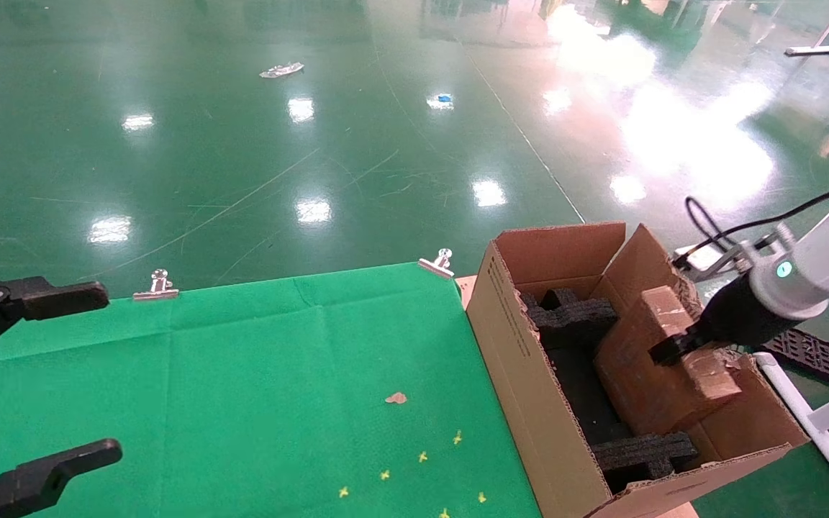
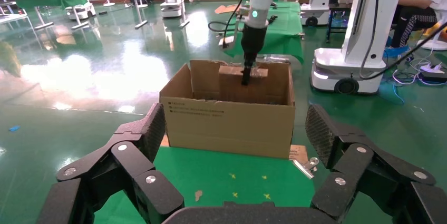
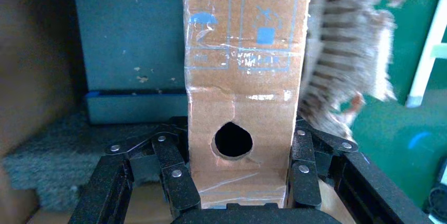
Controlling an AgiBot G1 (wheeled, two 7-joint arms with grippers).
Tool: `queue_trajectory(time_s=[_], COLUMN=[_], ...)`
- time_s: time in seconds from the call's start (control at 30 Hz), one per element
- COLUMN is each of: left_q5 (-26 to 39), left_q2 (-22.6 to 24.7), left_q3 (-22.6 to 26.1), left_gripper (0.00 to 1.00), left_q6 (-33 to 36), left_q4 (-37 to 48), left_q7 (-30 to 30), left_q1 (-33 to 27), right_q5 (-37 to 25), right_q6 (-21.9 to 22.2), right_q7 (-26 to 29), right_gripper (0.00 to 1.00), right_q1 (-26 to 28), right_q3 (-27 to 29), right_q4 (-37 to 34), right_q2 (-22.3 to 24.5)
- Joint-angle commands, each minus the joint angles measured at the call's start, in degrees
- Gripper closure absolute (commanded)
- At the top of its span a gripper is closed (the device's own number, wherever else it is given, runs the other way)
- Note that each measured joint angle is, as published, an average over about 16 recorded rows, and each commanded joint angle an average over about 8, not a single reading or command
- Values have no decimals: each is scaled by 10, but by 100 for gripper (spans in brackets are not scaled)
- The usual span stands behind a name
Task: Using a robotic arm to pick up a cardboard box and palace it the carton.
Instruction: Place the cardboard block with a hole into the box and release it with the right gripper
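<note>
- Head view: green cloth (image 1: 242, 374) clipped over my table, shiny green floor (image 1: 314, 144) beyond it. The carton (image 1: 529, 374) sits at the cloth's right edge with black foam blocks (image 1: 573, 316) inside. My right gripper (image 1: 673, 350) is down in it, clamped on the cardboard box (image 1: 655, 374). My left gripper (image 1: 33, 374) hangs at the left, jaws wide, holding nothing.
- Left wrist view: another robot base (image 2: 348, 71) and green tables stand behind the carton (image 2: 232, 121).
- Right wrist view: my fingers (image 3: 174, 174) pinch the cardboard box (image 3: 245, 76) on both sides by its round hole; a ragged torn flap (image 3: 348, 66) is right beside it.
</note>
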Motion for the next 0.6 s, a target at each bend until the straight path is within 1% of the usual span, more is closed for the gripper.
queue_trajectory(time_s=[0.03,0.23,0.33,0.37,0.6], left_q5=[0,0,0,0,0], left_q2=[0,0,0,0,0], left_q3=[0,0,0,0,1], left_gripper=[0,0,0,0,0], left_q6=[0,0,0,0,0], left_q4=[0,0,0,0,0], left_q7=[0,0,0,0,0], left_q1=[0,0,0,0,0], right_q5=[4,26,36,39,59], right_q6=[13,71,89,92,91], right_q7=[-1,-23,-36,-39,-68], right_gripper=[100,100,100,94,6], right_q1=[-18,-71,-90,-95,-109], right_q3=[2,18,24,26,40], right_q4=[-2,-1,-1,-2,-5], right_q2=[-5,-12,-13,-13,-7])
